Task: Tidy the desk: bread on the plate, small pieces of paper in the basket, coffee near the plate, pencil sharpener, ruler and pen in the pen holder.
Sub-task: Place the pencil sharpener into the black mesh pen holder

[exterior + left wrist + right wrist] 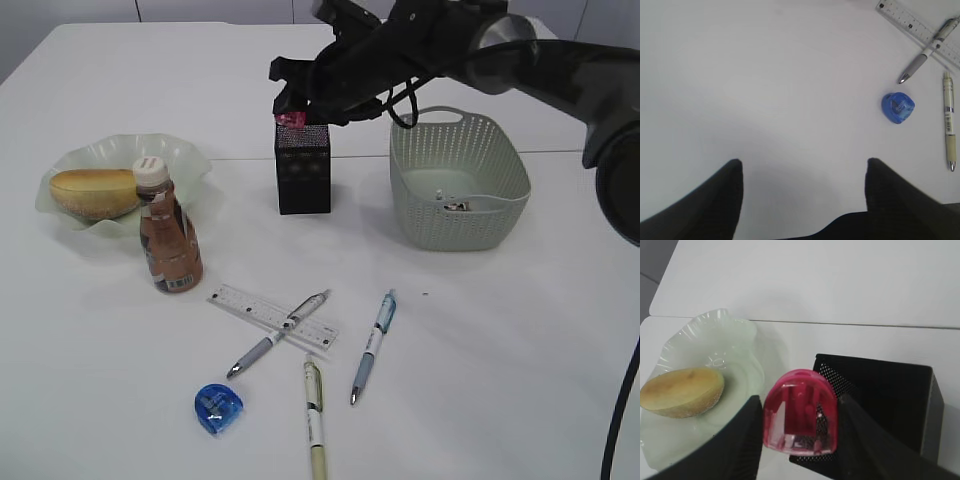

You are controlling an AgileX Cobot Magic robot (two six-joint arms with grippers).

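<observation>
- On the white desk (480,330): thin seam runs left-right across the far half, behind the plate and basket. Grey wall panels at the far edge, nothing else of the room visible.
- Far left: green wavy plate (185,150) with the bread (92,192) on it. Coffee bottle (168,232) stands upright just beside the plate's near-right rim.
- Centre far: black mesh pen holder (302,172), upright. Grey-green basket (460,180) to its right, apart from it, small scraps of paper (455,204) on its floor.
- Near centre: ruler (272,316) lying flat with a grey pen (278,333) crossed over it; blue-grip pen (373,346) to the right; yellowish pen (314,417) nearer the front edge; blue sharpener (218,408) near left of the pens.
- Right gripper (801,426) clamped on a pink sharpener (800,412), held right over the holder's near-left rim. Only the right wrist view shows the grip clearly; the exterior view shows just a pink sliver (291,119) under the arm.
- Left gripper (802,172) appears only in its wrist view: jaws wide apart, nothing between them, above bare desk left of the blue sharpener.
- Basket contents visible in the exterior view only.
- Open room: whole near-right desk and the near-left corner are bare; front edge is close to the yellowish pen.
</observation>
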